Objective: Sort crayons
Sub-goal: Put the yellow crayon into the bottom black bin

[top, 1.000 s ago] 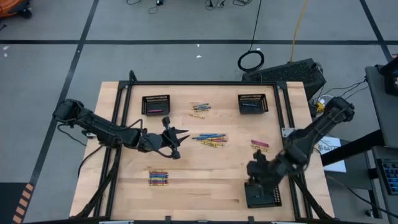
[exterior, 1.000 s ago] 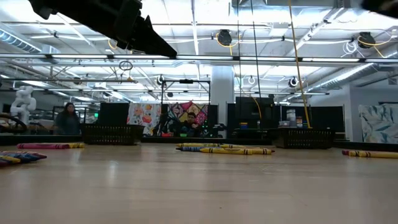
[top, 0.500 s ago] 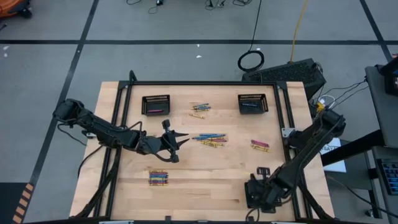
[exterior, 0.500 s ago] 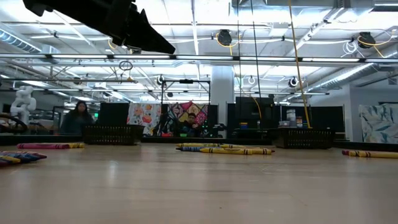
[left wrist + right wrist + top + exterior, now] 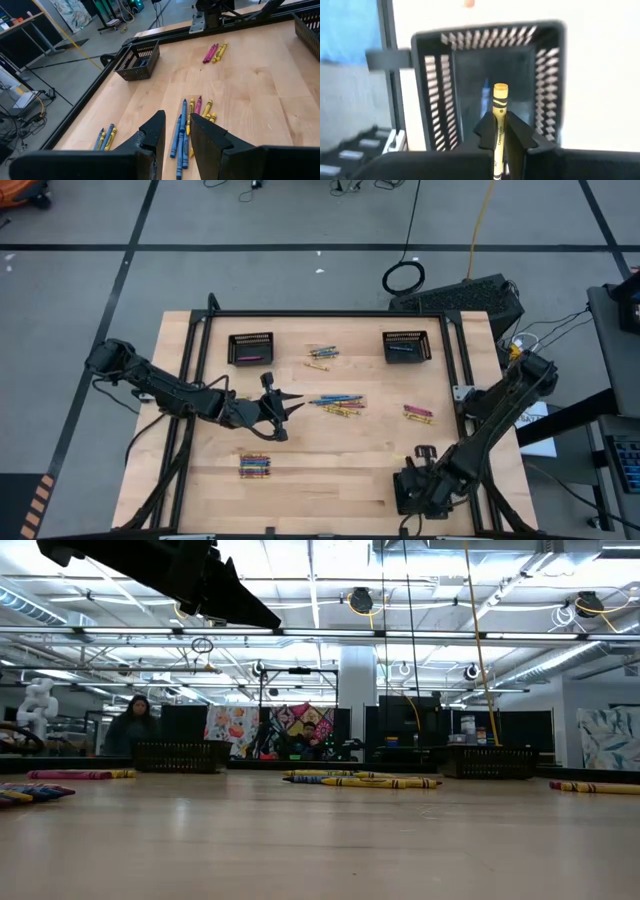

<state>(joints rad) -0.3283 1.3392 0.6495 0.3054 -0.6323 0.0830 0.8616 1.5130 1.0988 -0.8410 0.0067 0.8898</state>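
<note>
Right hand (image 5: 501, 142) is down at the near right corner of the surface (image 5: 330, 470), hanging over a black mesh basket (image 5: 547, 85) with a yellow crayon (image 5: 499, 125) pinched between its fingers. The crayon points into the basket's mouth, but it looks to be on its way out of this basket; it is held directly above the opening so a release would land it back inside. Something bluish shows on the basket floor, too blurred to name. The fingers are clamped on the stick, nothing let go yet.

Over on the other side, the left hand (image 5: 175, 132) hovers above the central pile of crayons (image 5: 187, 127) (blue, yellow and a pink one lying in a loose fan). Its fingers are parted a little, nothing between them, touching nothing that I can see. It seems lined up along the sticks, likely for the next pick.

More crayons wait in small groups: a bundle near the front left (image 5: 255, 467), a pink-and-yellow few to the right (image 5: 417, 413), some near the back (image 5: 320, 356). Two more baskets sit along the far edge (image 5: 250, 347).
</note>
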